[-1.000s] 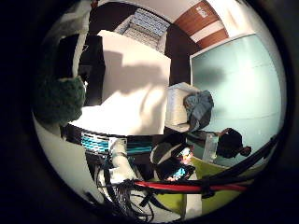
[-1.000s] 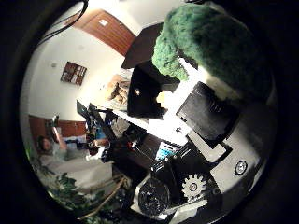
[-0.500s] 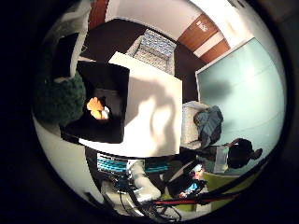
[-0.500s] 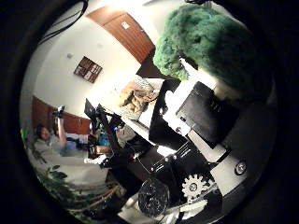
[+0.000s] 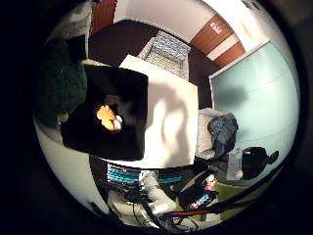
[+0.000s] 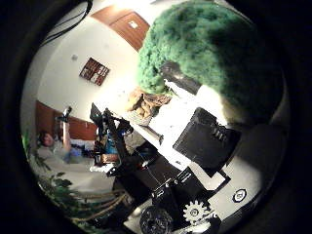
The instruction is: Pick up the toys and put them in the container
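A fuzzy green plush toy [image 6: 210, 54] fills much of the right thumb side palm view, close against the palm. My right hand [image 6: 210, 146] is curled round it, with a dark finger [image 6: 182, 78] pressed on its underside. The toy's edge also shows in the right little finger side palm view [image 5: 57, 86]. In that view a black open container [image 5: 132, 83] stands on a white table [image 5: 174, 117], below the hand. A small orange toy [image 5: 108, 117] lies inside the container.
A patterned armchair [image 5: 171, 47] stands beyond the table's far end. A chair with a grey garment [image 5: 225, 132] is beside the table, and a shelf of boxes [image 5: 132, 176] is at its near end. A pale glass wall [image 5: 254, 93] runs alongside.
The camera has moved over the container, which now fills more of the right little finger side palm view with the orange toy in sight. The green toy stays held and looms larger.
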Action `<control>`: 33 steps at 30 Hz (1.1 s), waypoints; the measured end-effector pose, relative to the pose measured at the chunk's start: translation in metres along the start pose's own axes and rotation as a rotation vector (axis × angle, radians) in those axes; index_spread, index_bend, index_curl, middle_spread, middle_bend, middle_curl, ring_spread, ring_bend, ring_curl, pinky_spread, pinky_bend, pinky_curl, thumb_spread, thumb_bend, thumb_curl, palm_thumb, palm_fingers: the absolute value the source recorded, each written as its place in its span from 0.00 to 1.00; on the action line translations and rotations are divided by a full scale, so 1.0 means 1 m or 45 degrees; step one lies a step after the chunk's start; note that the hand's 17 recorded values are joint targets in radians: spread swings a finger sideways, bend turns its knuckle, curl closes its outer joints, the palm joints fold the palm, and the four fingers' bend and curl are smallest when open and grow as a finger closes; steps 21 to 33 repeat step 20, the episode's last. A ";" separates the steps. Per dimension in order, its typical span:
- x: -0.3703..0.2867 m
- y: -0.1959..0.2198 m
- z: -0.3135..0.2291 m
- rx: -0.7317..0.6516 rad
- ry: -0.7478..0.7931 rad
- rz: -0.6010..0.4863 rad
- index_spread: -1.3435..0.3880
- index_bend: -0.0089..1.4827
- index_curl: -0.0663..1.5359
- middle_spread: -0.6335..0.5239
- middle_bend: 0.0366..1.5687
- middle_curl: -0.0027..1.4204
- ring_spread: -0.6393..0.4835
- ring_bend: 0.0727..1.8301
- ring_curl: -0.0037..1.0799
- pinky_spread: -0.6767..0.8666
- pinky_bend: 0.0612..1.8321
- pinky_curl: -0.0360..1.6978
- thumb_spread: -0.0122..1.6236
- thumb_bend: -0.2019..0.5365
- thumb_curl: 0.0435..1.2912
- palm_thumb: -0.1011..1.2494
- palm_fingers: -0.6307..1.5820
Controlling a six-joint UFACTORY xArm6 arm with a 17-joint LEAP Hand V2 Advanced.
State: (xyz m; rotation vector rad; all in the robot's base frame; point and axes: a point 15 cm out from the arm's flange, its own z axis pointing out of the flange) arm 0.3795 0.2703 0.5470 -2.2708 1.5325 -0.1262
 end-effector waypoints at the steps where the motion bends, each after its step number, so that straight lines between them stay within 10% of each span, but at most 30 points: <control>1: -0.001 0.000 0.003 -0.010 -0.004 -0.003 0.54 0.13 0.45 0.35 0.50 0.44 0.34 0.58 0.49 0.12 0.49 0.48 0.73 0.24 0.35 0.58 0.53; 5: -0.004 0.001 0.012 -0.039 -0.016 -0.048 0.50 0.16 0.38 0.47 0.28 0.33 0.57 0.40 0.36 0.45 0.44 0.47 0.73 0.24 0.31 0.54 0.32; 11: -0.009 0.001 0.011 -0.036 -0.043 -0.107 0.50 0.12 0.29 0.54 0.19 0.26 0.75 0.26 0.25 0.75 0.38 0.38 0.73 0.25 0.27 0.52 0.30; 33: -0.008 0.011 -0.012 -0.009 -0.047 -0.121 0.51 0.13 0.24 0.55 0.14 0.23 0.76 0.20 0.22 0.79 0.32 0.29 0.72 0.25 0.25 0.52 0.33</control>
